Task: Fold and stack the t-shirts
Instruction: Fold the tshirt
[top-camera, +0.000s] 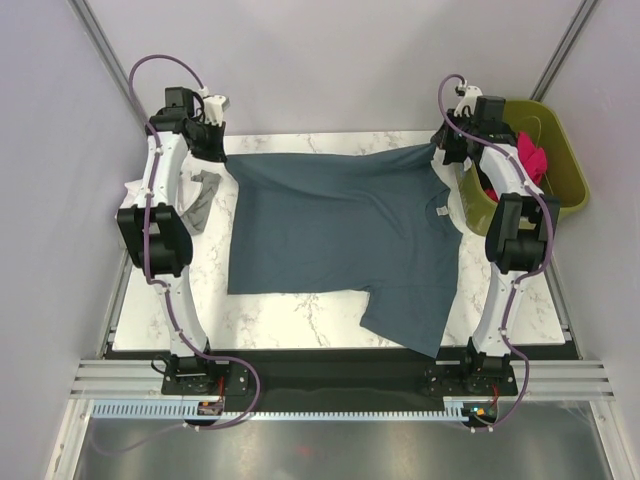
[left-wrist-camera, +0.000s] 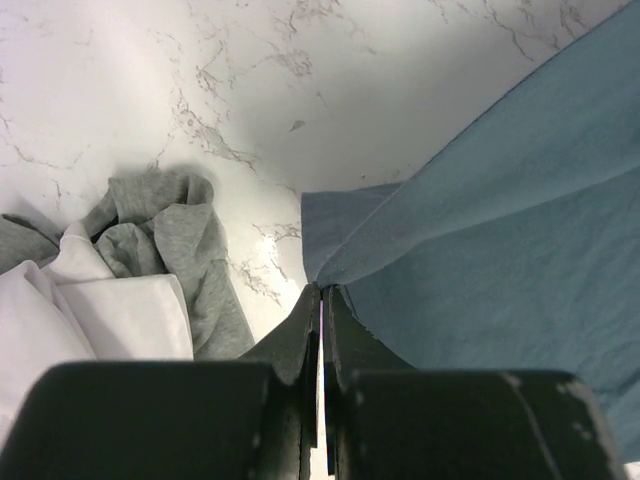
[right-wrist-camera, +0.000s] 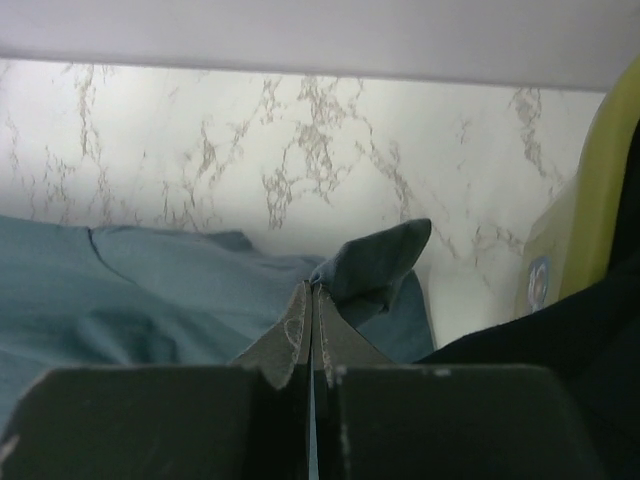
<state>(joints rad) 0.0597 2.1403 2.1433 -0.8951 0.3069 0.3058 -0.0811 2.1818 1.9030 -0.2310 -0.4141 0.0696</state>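
Slate blue-grey t-shirt (top-camera: 340, 230), a large soft short-sleeved cloth shirt, is spread across the middle of a white marble-patterned tabletop (top-camera: 290, 320), its far edge held up off the table by both grippers. Its collar points toward the right side of the table and its hem toward the left. One sleeve reaches down to the table's near edge.

The left gripper (top-camera: 213, 148), a black two-finger claw, is at the far left. Its wrist view shows the left gripper (left-wrist-camera: 322, 292) clenched with the fingers pressed together, pinching the far hem corner of the shirt (left-wrist-camera: 500, 250).

The right gripper (top-camera: 441, 150) is at the far right. Its own camera shows it (right-wrist-camera: 312, 290) clamped as well, with a small fold of the shirt's far sleeve (right-wrist-camera: 380, 260) bunched up at the fingertips.

Beside the left arm sits a crumpled light-grey cloth (left-wrist-camera: 180, 240), touching a white cloth (left-wrist-camera: 100, 310), both just clear of the blue-grey shirt.

At the far right stands an olive-green plastic bin (top-camera: 565, 170) holding a magenta-pink shirt (top-camera: 531, 160). A black cloth (right-wrist-camera: 560, 330) fills the lower right of the right wrist view.
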